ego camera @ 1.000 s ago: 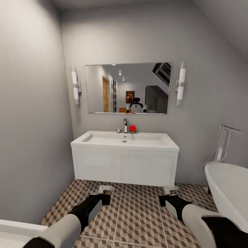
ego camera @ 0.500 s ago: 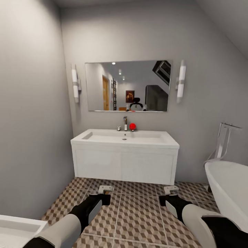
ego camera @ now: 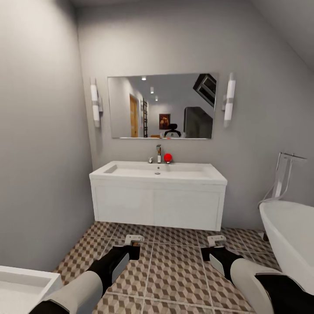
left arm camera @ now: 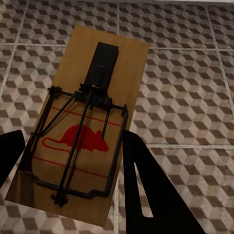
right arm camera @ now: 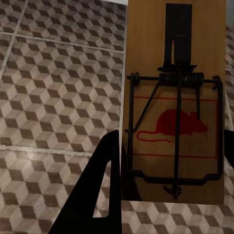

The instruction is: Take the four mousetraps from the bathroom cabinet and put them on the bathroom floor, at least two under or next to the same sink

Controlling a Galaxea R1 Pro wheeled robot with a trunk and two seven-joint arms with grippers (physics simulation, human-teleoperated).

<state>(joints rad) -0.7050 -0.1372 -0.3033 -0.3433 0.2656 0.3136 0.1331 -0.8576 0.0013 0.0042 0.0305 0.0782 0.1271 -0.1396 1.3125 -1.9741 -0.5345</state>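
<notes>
I'm facing the bathroom sink (ego camera: 158,171) on its white vanity unit (ego camera: 158,205), chrome tap (ego camera: 158,155) at the back, a red ball (ego camera: 168,158) just beside it. Mirror (ego camera: 162,106) above, bathtub (ego camera: 290,237) to my right. Both arms are held out low over the cube-pattern bathroom floor (ego camera: 174,270). Left gripper (ego camera: 133,239) is clamped on a mousetrap (left arm camera: 87,126), fingers (left arm camera: 151,195) along its edges, red mouse print facing up. Right gripper (ego camera: 216,239) is clamped on a second mousetrap (right arm camera: 176,107), same way. Both traps hang above the tiles, short of the vanity.
</notes>
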